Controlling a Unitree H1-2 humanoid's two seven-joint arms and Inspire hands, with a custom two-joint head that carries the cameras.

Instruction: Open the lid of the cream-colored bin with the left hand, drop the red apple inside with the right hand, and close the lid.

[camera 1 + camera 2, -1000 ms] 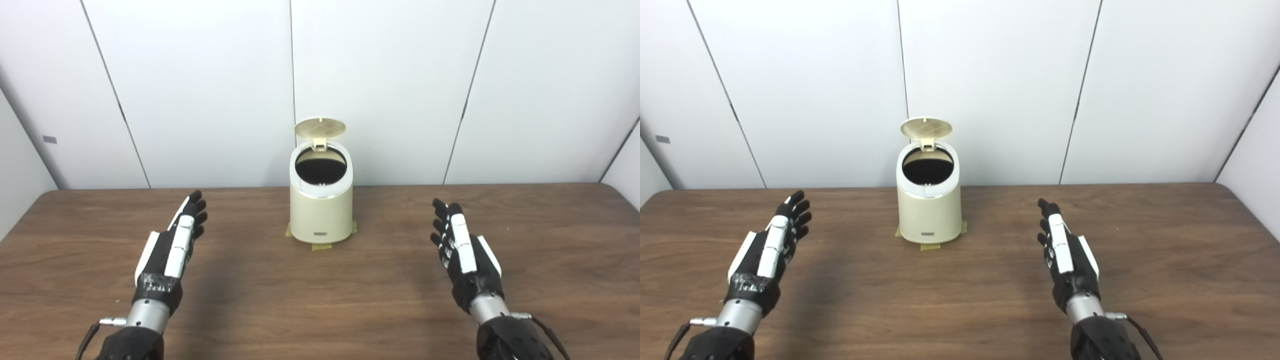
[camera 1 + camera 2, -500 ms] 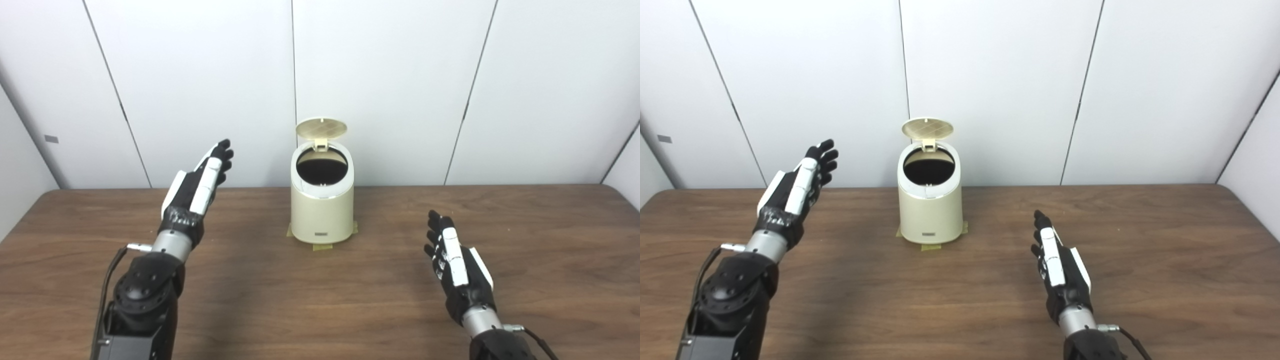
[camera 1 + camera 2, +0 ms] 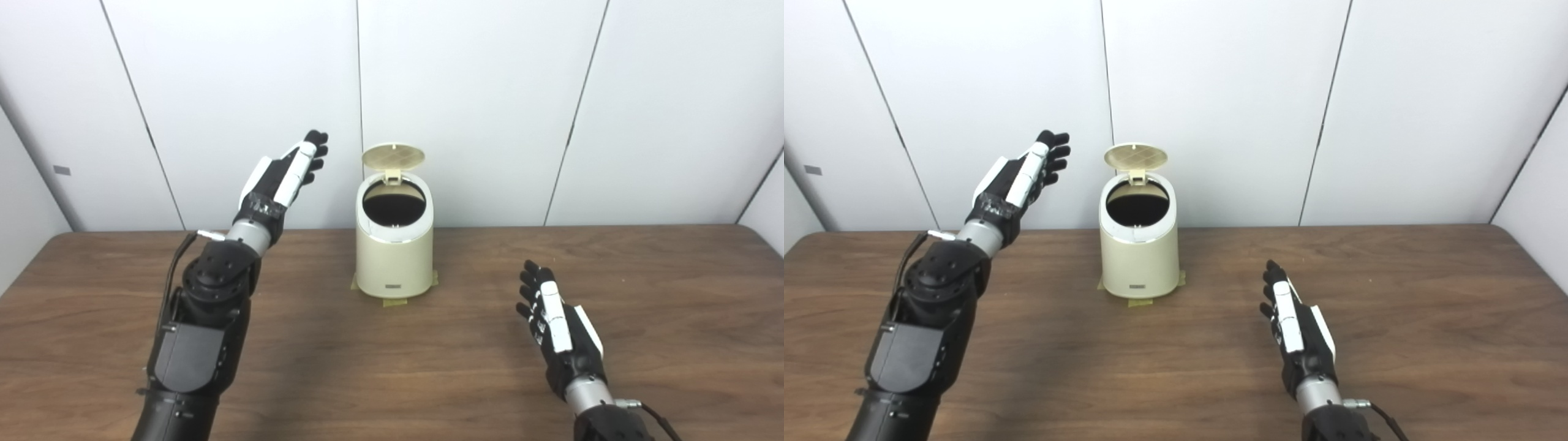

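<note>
the cream-colored bin (image 3: 394, 251) stands upright at the far middle of the counter (image 3: 392, 367), at 12 o'clock from the robot, close to the wall and sitting on strips of tan tape (image 3: 394, 301). its round lid (image 3: 392, 156) is already swung up on the back hinge, and the dark mouth is open toward the cameras. no red apple shows anywhere on the counter; whether it lies inside the bin cannot be told.

the left hand (image 3: 282, 177) is raised at about 10 o'clock of the bin, level with the lid and clear of it, its fingers stretched out and apart, holding nothing. the right hand (image 3: 560, 327) is low over the counter at 4 o'clock of the bin, well apart from it, fingers straight and spread, empty too.

the lid looks like thin, light, stiff plastic, likely smooth and slippery. it should need no grasp: a gentle push on its upper edge, forward and down, ought to shut it. the tape should keep the light bin from sliding.
</note>
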